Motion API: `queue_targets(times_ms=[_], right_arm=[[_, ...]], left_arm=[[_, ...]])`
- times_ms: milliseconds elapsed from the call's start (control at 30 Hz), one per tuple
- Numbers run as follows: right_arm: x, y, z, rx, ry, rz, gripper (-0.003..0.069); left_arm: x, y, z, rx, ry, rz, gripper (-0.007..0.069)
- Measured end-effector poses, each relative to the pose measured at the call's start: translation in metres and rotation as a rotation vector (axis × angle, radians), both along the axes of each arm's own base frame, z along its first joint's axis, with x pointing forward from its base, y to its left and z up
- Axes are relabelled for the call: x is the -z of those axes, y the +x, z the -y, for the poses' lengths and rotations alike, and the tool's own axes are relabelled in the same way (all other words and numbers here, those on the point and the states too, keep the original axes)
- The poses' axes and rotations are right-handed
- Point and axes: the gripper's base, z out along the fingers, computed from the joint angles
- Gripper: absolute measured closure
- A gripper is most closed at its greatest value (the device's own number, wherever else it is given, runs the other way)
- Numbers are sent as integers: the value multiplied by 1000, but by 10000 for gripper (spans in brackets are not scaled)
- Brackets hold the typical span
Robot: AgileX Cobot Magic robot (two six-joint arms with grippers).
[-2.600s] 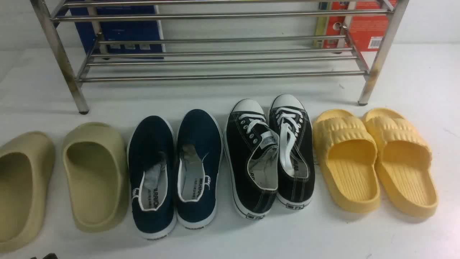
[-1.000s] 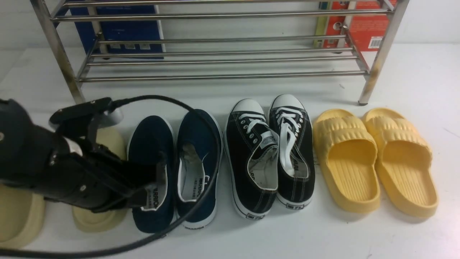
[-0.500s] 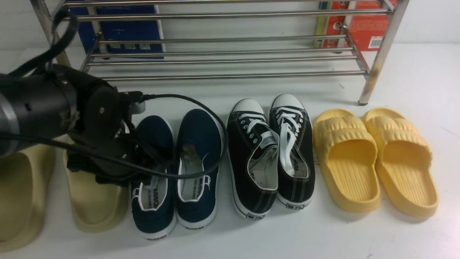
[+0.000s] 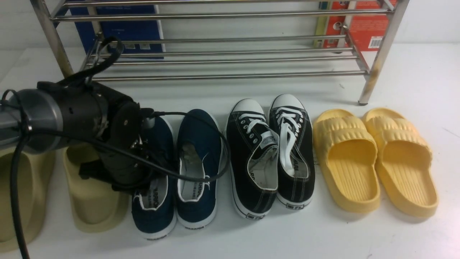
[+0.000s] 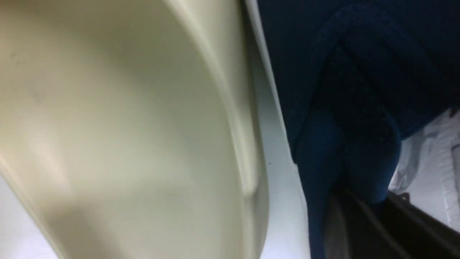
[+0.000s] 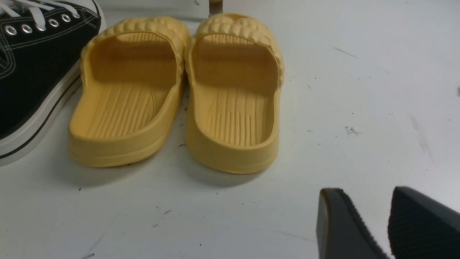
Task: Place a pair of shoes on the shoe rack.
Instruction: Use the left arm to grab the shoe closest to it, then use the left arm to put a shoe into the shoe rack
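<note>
The pair of shoes, two navy slip-ons with white soles, stands side by side on the white table: the left shoe (image 4: 154,212) and the right shoe (image 4: 199,144). My left gripper (image 4: 149,172) reaches down into the left shoe's opening, its wrist covering the shoe's middle. In the left wrist view, its dark fingers (image 5: 370,216) pinch the left shoe's navy side wall (image 5: 323,72), one inside and one outside. The shoe rack (image 4: 222,75) stands behind, its tubes bare. My right gripper (image 6: 366,192) hovers open over bare table, holding nothing.
Black lace-up sneakers (image 4: 269,154) stand right of the navy pair, then yellow slides (image 4: 373,162). Beige slides (image 4: 93,201) lie to the left, close against the held shoe. A blue box (image 4: 122,32) and a red box (image 4: 363,25) stand behind the rack.
My left arm came in from the lower left, swung over the left navy shoe and closed its fingers on the shoe's side wall. The shoes have not shifted.
</note>
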Motion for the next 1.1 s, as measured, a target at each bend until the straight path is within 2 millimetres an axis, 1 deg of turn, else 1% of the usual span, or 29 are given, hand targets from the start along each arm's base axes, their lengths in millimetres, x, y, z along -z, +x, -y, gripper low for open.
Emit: queue_targets(times_ms=[133, 167, 200, 233, 267, 300, 333, 400, 433, 467, 533, 633, 700, 833, 933, 1033, 1067, 1100], right_arm=[[0, 0, 0, 0, 0, 0, 413], [0, 0, 0, 0, 0, 0, 413], [0, 0, 0, 0, 0, 0, 413], [0, 0, 0, 0, 0, 0, 413], [0, 0, 0, 0, 0, 0, 413], [0, 0, 0, 0, 0, 0, 413], [0, 0, 0, 0, 0, 0, 413], [0, 0, 0, 0, 0, 0, 413], [0, 0, 0, 0, 0, 0, 413], [0, 0, 0, 0, 0, 0, 413], [0, 0, 0, 0, 1, 0, 413], [0, 0, 0, 0, 1, 0, 413], [0, 0, 0, 0, 1, 0, 413], [0, 0, 0, 0, 0, 0, 413], [0, 0, 0, 0, 0, 0, 413], [0, 0, 0, 0, 0, 0, 413], [0, 0, 0, 0, 0, 0, 413], [0, 0, 0, 0, 0, 0, 413]], left_arm=[[-11, -3, -1, -3, -7, 22, 592], [-20, -6, -2, -5, -15, 45, 593], [-21, -7, -3, -7, -17, 46, 593], [-38, -13, -4, -16, -43, 88, 593], [-40, -13, -5, -16, -45, 93, 593], [-59, -22, -7, -23, -67, 129, 593], [-68, -27, -9, -23, -76, 151, 593], [-82, -35, -12, -22, -86, 184, 593], [-83, -36, -13, -21, -87, 189, 593], [-93, -41, -15, -20, -100, 222, 593], [-102, -43, -15, -15, -117, 272, 593], [-104, -41, -14, -10, -126, 299, 593], [-107, -38, -13, -9, -131, 313, 593], [-118, -21, -15, -30, -143, 366, 593], [-125, -2, -20, -49, -145, 404, 593], [-124, 25, -25, -65, -133, 425, 593], [-120, 36, -28, -77, -127, 420, 593], [-120, 37, -28, -79, -127, 420, 593]])
